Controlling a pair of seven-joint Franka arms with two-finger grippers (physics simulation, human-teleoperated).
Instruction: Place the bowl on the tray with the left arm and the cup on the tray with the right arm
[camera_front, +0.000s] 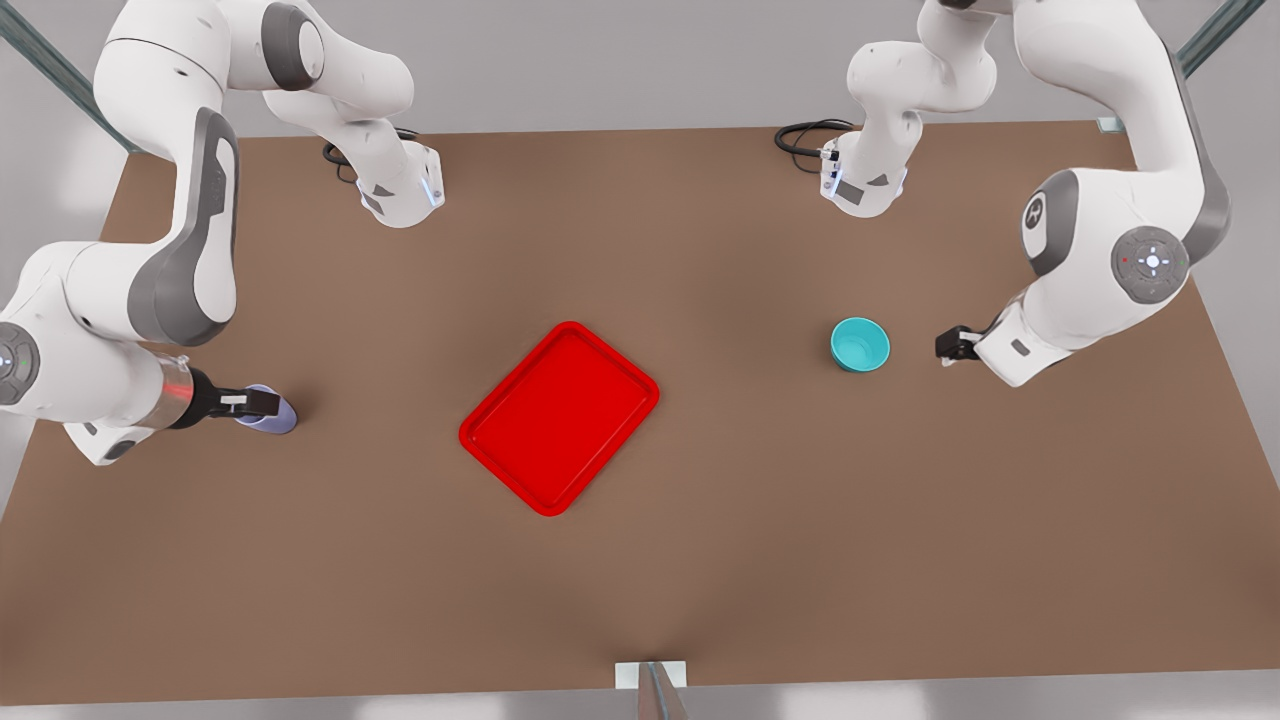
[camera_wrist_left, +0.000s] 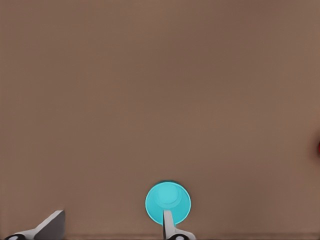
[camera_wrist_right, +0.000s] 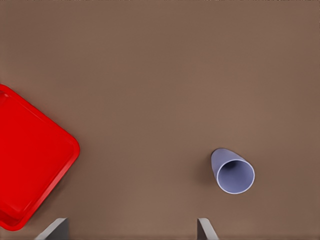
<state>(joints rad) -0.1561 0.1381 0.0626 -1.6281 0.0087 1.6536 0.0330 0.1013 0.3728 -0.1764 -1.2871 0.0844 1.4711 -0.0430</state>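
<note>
One tray (camera_front: 560, 418) lay mid-table, bare table (camera_front: 700, 560) all round. One bowl (camera_front: 860, 344) sat right, left gripper (camera_front: 950, 345) beside it, fingers spread. One cup (camera_front: 272, 410) sat left, seemingly under the right gripper (camera_front: 245, 403), fingers spread.

I see a flat brown table (camera_front: 640, 600) spanning most of the front view. Three items rest directly on it. The red tray (camera_front: 559, 417) lies flat near the centre of the frame, turned at an angle to the table edges. The turquoise bowl (camera_front: 860, 344) stands upright at centre right, well apart from the tray. The lavender cup (camera_front: 272, 414) stands at centre left, also well apart from the tray. Black cables (camera_front: 805, 137) lie on the table near its far edge, in the upper part of the frame.
</note>
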